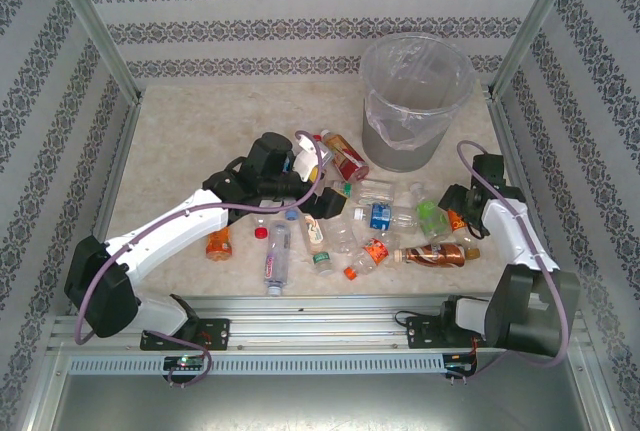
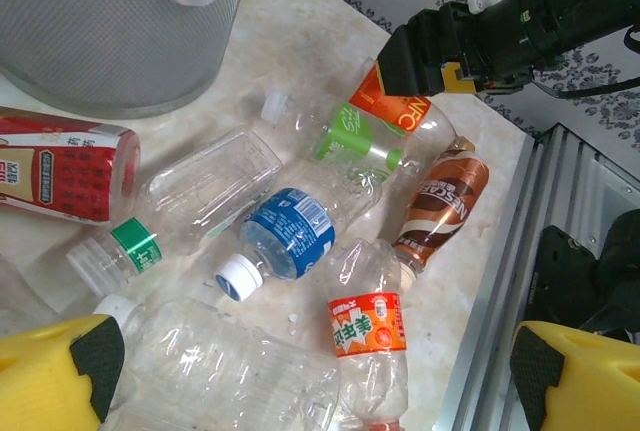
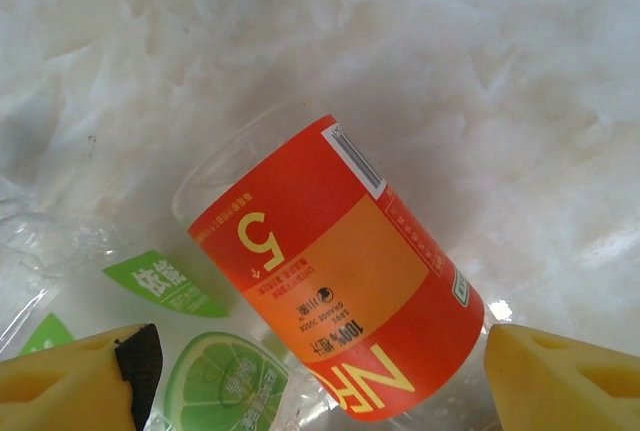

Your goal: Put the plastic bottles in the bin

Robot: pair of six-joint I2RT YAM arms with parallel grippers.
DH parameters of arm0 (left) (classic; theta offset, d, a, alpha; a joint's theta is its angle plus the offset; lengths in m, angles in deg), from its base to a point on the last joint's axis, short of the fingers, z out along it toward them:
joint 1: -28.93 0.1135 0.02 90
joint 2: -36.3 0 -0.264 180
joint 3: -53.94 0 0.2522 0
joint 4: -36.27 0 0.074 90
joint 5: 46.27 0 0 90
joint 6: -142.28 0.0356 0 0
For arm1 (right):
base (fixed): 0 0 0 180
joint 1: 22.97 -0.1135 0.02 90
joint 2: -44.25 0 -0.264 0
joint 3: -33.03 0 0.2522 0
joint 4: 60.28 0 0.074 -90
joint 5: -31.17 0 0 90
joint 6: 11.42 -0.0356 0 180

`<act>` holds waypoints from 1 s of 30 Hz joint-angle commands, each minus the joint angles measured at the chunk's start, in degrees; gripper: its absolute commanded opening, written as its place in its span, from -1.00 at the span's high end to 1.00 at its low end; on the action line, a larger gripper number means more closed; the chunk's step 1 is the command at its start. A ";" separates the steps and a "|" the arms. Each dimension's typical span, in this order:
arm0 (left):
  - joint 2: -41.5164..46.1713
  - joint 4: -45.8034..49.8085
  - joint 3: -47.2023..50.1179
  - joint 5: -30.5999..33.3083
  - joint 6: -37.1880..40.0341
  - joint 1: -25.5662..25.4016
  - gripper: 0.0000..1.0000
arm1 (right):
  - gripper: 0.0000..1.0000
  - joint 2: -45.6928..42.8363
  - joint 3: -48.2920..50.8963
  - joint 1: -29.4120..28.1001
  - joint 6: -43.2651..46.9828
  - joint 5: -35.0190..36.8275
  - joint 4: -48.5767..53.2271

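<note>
1. The plastic bottles [image 1: 375,219] lie on their sides in a loose heap across the near middle of the surface [image 1: 190,141]. Several touch or overlap, which leaves few clean gaps for fingers.
2. The bin [image 1: 400,146] stands upright at the far right, just beyond the heap, with its clear liner folded over the rim. Its mouth faces up, so a bottle can be dropped in from above. A red-label bottle [image 2: 60,176] lies near its base.
3. The right hand [image 3: 320,381] sits low over the right end of the heap. Its fingers stand apart on either side of an orange-label bottle [image 3: 340,281], which lies against a lime-label bottle [image 3: 215,386]. I cannot tell whether the fingers press on it. They straddle the round body, probably because that gives the firmest hold.
4. The left hand [image 2: 310,376] hovers over the middle of the heap, spread wide and holding nothing. A blue-label bottle [image 2: 290,236] and a brown-label bottle [image 2: 440,206] lie below it.
5. The step in hand seems to be picking up the orange-label bottle. With so many bottles outside the bin, the task looks far from done.
6. The thin plastic may buckle or slip, and lifting could drag the lime-label neighbour along.
</note>
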 commanded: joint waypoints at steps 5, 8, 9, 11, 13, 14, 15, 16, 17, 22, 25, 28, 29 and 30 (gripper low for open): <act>0.40 -1.80 -0.06 3.79 0.58 -1.18 -1.00 | -0.72 5.31 -2.20 0.40 1.61 -0.54 0.11; 0.61 -1.58 -0.06 4.38 1.06 -1.20 -1.00 | -0.72 7.57 -2.85 0.41 2.00 0.62 0.03; 0.61 -1.30 -0.14 4.61 1.24 -1.28 -1.00 | -0.72 8.45 -3.16 0.43 2.12 0.95 0.17; 0.71 -1.01 -0.18 5.22 1.54 -1.27 -1.00 | -0.72 10.08 -4.01 0.42 2.36 1.62 0.15; 0.77 -1.35 0.10 5.51 1.47 -1.29 -1.00 | -0.72 11.40 -4.78 0.40 2.61 2.31 -0.11; 0.75 -1.57 0.20 5.53 1.30 -1.28 -1.00 | -0.72 11.90 -5.15 0.45 2.81 2.49 -0.12; 0.60 -1.56 0.13 5.40 1.29 -1.34 -1.00 | -0.72 12.50 -5.59 0.45 2.93 2.76 -0.02; 0.45 -1.44 0.01 5.37 1.29 -1.36 -1.00 | -0.72 13.26 -6.03 0.38 3.08 3.00 0.01; 0.41 -1.36 -0.01 5.35 1.25 -1.42 -1.00 | -0.72 13.93 -6.39 0.51 3.15 3.29 -0.09; 0.71 -1.26 0.02 5.77 1.29 -1.45 -1.00 | -0.73 17.01 -8.41 0.80 2.91 3.91 -0.28; 0.80 -1.14 -0.04 5.99 1.38 -1.45 -1.00 | -0.69 18.24 -9.45 0.82 3.25 5.68 0.08; 0.78 -1.06 -0.10 6.05 1.47 -1.54 -1.00 | -0.66 19.12 -9.76 0.81 3.37 6.95 0.36; 0.78 -1.06 -0.05 6.11 1.47 -1.54 -1.00 | -0.66 19.40 -9.76 0.81 3.47 7.49 0.21; 0.83 -1.01 -0.05 6.18 1.38 -1.58 -1.00 | -0.66 19.63 -9.80 0.78 3.47 8.20 0.20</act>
